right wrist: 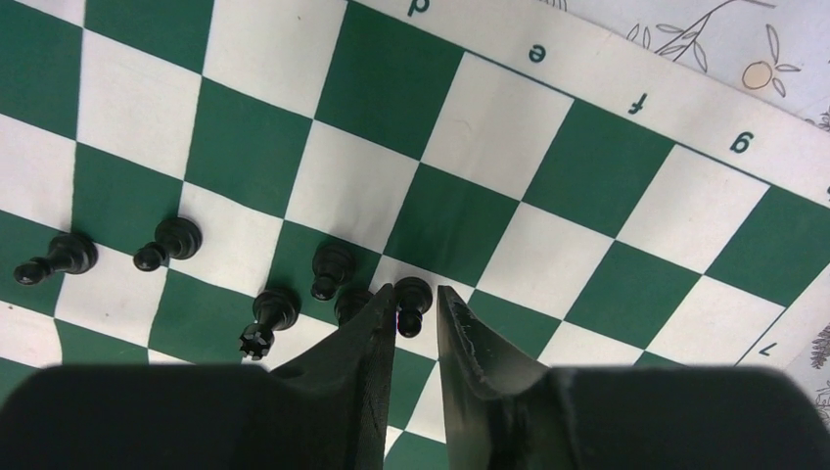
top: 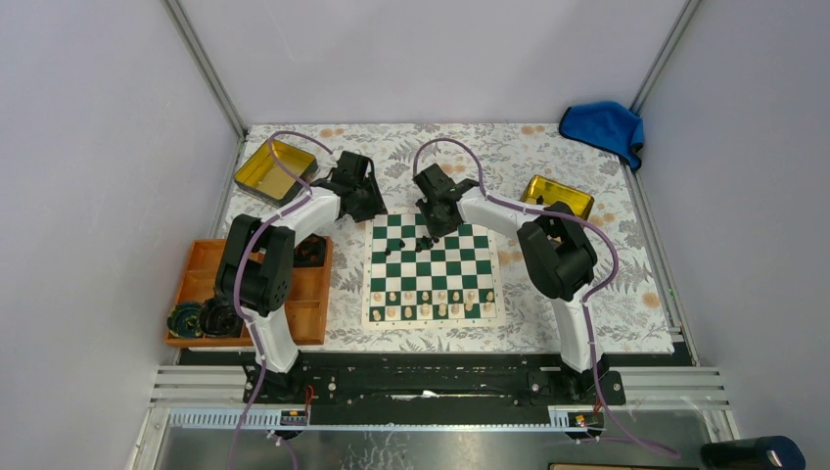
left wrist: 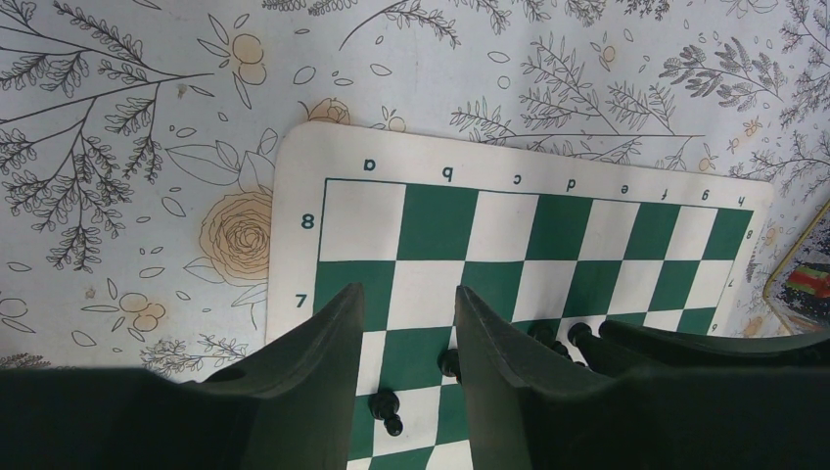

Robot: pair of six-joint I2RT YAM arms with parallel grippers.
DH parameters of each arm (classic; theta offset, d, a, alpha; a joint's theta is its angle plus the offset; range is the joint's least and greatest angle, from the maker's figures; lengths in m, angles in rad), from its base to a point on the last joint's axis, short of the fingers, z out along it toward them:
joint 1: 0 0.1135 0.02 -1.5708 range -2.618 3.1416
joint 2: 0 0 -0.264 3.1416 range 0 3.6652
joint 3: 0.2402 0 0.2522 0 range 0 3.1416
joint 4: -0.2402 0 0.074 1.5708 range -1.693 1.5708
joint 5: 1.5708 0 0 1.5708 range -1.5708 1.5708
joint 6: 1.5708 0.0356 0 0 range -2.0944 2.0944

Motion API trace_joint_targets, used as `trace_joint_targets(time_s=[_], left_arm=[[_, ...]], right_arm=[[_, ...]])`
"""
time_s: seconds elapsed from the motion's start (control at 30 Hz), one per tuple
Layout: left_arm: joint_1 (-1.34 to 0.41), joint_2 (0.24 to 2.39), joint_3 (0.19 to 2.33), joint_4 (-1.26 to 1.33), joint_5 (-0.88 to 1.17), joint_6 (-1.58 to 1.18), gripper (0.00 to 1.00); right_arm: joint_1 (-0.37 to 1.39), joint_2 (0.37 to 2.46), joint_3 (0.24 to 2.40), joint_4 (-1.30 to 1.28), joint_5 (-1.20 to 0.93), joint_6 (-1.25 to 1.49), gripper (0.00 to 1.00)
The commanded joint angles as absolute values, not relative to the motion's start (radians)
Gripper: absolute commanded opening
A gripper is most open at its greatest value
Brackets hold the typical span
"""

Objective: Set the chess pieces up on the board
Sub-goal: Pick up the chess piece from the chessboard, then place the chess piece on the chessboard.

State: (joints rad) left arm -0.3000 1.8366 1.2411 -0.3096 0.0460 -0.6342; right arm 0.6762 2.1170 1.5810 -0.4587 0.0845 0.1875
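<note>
The green and white board (top: pixel 431 269) lies in the middle of the table. Several black chess pieces (right wrist: pixel 174 238) stand clustered on its far half. My right gripper (right wrist: pixel 416 289) is over that cluster, its jaws closing round a black pawn (right wrist: pixel 412 297) that stands upright on the board. A crenellated black piece (right wrist: pixel 272 311) and another pawn (right wrist: pixel 331 264) stand just to its left. My left gripper (left wrist: pixel 408 291) hangs open over the board's a and b files near row 7, holding nothing. A black pawn (left wrist: pixel 390 409) stands on the board below its gap.
Cream pieces (top: pixel 431 304) fill the board's two near rows. An orange compartment tray (top: pixel 210 294) sits at the left. Gold tins stand at the back left (top: pixel 274 168) and right (top: pixel 556 194), and a blue cloth (top: pixel 602 127) lies in the far right corner.
</note>
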Motion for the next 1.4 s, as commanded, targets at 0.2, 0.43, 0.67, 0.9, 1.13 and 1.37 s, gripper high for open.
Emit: trace_joint_targets(time_s=[0.2, 0.43, 0.67, 0.9, 1.13, 1.37], left_arm=[[-0.295, 1.812, 1.22, -0.285, 0.052, -0.627, 0.46], [-0.295, 1.81, 1.219, -0.29, 0.052, -0.627, 0.46], [-0.295, 1.805, 1.229, -0.299, 0.04, -0.623, 0.46], [-0.295, 1.805, 1.232, -0.306, 0.038, -0.621, 0.46], [-0.295, 1.798, 1.234, -0.315, 0.029, -0.617, 0.46], [-0.295, 1.792, 1.236, -0.328, 0.027, -0.614, 0.46]], right_arm=[[0.684, 2.088, 1.559, -0.47, 0.075, 0.188, 0.24], [0.684, 2.086, 1.568, -0.478, 0.09, 0.186, 0.11], [0.683, 2.051, 1.567, -0.484, 0.153, 0.171, 0.05], [0.676, 2.011, 1.555, -0.491, 0.239, 0.158, 0.01], [0.615, 1.967, 1.499, -0.477, 0.266, 0.177, 0.0], [0.556, 1.927, 1.421, -0.449, 0.245, 0.197, 0.0]])
